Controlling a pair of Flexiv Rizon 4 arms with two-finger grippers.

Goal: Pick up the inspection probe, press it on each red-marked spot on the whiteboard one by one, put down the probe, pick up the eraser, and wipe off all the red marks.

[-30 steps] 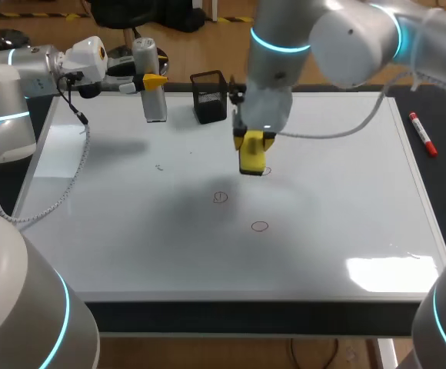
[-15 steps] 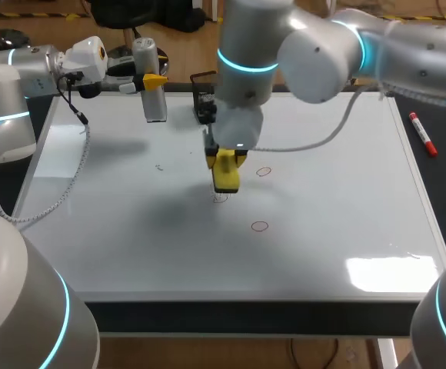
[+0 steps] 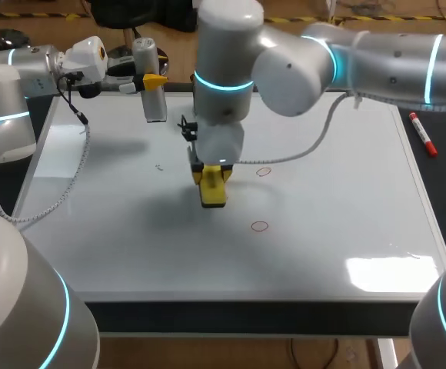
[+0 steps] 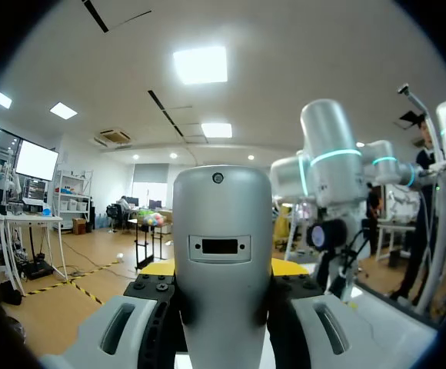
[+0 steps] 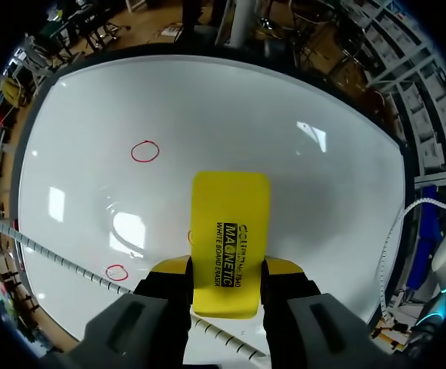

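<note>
The whiteboard (image 3: pixel 323 254) covers most of the table, and everything here is placed against it. At its far left corner the left arm (image 3: pixel 8 84) comes in from beyond the left edge. The left gripper (image 3: pixel 154 80) is clenched around the probe (image 3: pixel 151 96), a silvery cylinder standing upright just inside the board's far edge. In the left wrist view the probe's grey body fills the gap between the two fingers, with a yellow fingertip (image 4: pixel 288 267) close on either side of it.

A faint small scribble (image 3: pixel 159 166) lies on the board's left part, nearer the centre than the probe.

Just left of the board's centre hangs the right gripper (image 3: pixel 210 175), pointing straight down. It is carried by the right arm (image 3: pixel 346 61), which enters from the right and reaches past the middle. The gripper grasps the yellow eraser (image 3: pixel 214 194), whose lower end is still above the board's surface. The right wrist view shows the eraser pinched between the two fingers and sticking out ahead of them over the white surface.

Three red marks remain on the board, one mostly hidden behind the eraser and two right of the eraser and apart from it. The farther circle (image 3: pixel 263 171) is near the board's centre, and the nearer circle (image 3: pixel 260 226) is closer to the board's front edge.

Off the board's right edge, toward its far corner, a red marker pen (image 3: pixel 422 133) lies on the dark table strip.
</note>
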